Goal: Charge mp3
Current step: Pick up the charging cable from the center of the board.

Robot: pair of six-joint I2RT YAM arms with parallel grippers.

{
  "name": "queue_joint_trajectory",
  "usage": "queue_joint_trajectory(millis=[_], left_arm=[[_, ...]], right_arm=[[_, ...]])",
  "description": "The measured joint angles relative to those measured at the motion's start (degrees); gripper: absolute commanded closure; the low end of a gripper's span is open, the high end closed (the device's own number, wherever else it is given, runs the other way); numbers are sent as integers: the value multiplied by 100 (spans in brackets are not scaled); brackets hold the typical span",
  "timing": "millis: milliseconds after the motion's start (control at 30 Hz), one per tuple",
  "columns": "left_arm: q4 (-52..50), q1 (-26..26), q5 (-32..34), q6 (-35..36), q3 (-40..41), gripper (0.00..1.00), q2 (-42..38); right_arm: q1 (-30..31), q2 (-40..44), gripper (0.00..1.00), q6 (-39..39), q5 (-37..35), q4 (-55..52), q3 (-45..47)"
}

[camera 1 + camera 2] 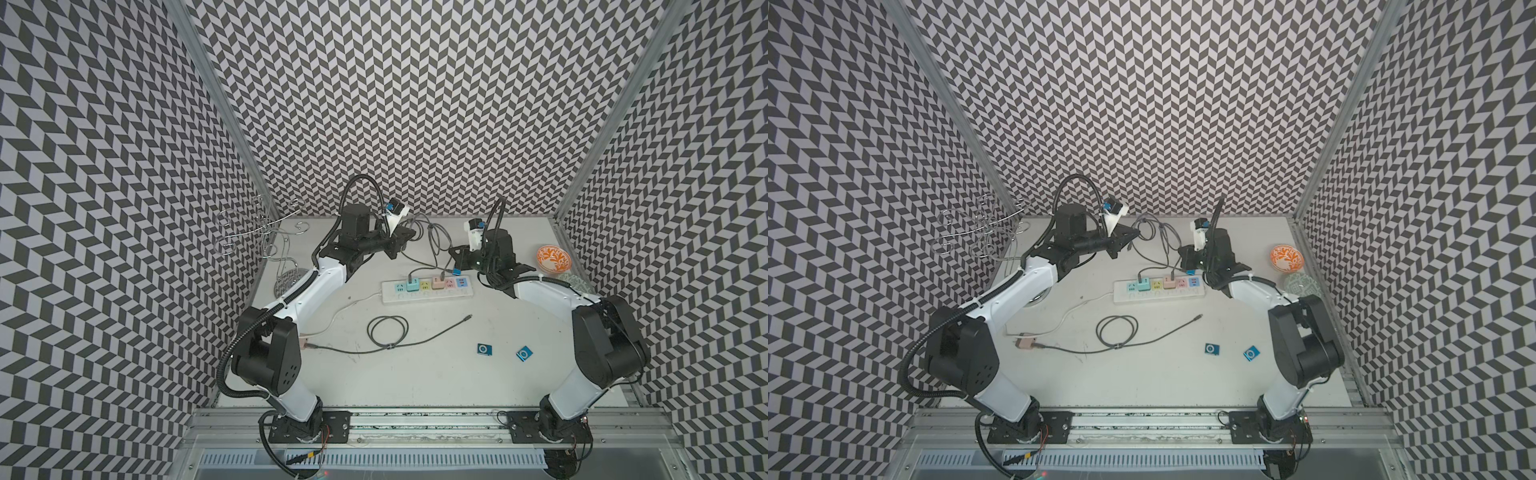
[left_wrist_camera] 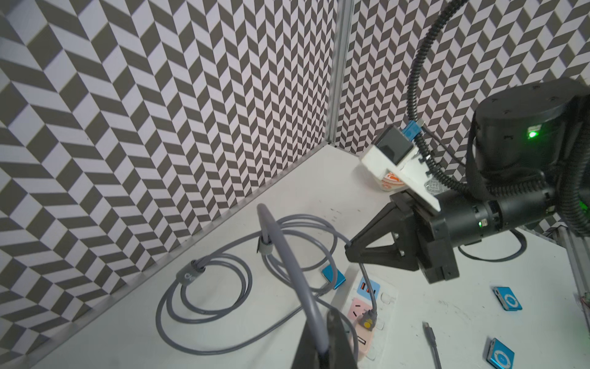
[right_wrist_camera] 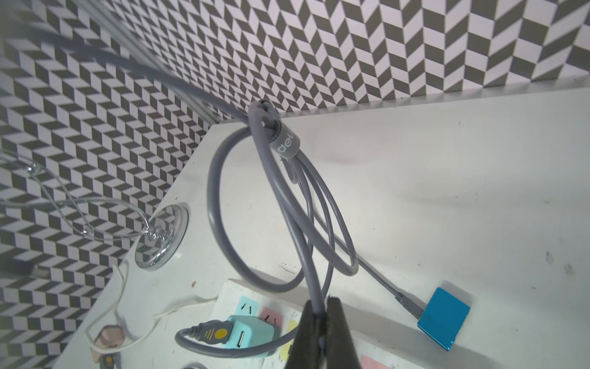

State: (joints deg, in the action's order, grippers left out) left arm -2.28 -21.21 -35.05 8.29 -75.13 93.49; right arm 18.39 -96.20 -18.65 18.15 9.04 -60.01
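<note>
Since one blue mp3 (image 3: 443, 319) already lay plugged in on the bench (image 1: 436, 386), just beside the power strip (image 1: 428, 293), both hands seemed to be sorting slack rather than plugging; the left hand (image 2: 322, 346) was pressed tight on a raised grey lead (image 2: 289, 258); the right hand (image 3: 321, 322) pinched a strapped lead (image 3: 310, 284), probably to free the tangle; a second mp3 (image 1: 484, 349) and a third mp3 (image 1: 524, 353) waited near the front, by a loose cable (image 1: 390, 346) with its small plug free.

Left fingers (image 2: 339, 343) and right fingers (image 3: 339, 332) pinch tight — aloft (both).
</note>
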Motion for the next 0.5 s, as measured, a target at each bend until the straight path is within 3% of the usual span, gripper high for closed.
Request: queue_joint_trajectory(millis=[500], left_arm=[[-387, 435, 455, -46, 579, 100, 256]], right_arm=[[-435, 136, 87, -918, 398, 452, 409]])
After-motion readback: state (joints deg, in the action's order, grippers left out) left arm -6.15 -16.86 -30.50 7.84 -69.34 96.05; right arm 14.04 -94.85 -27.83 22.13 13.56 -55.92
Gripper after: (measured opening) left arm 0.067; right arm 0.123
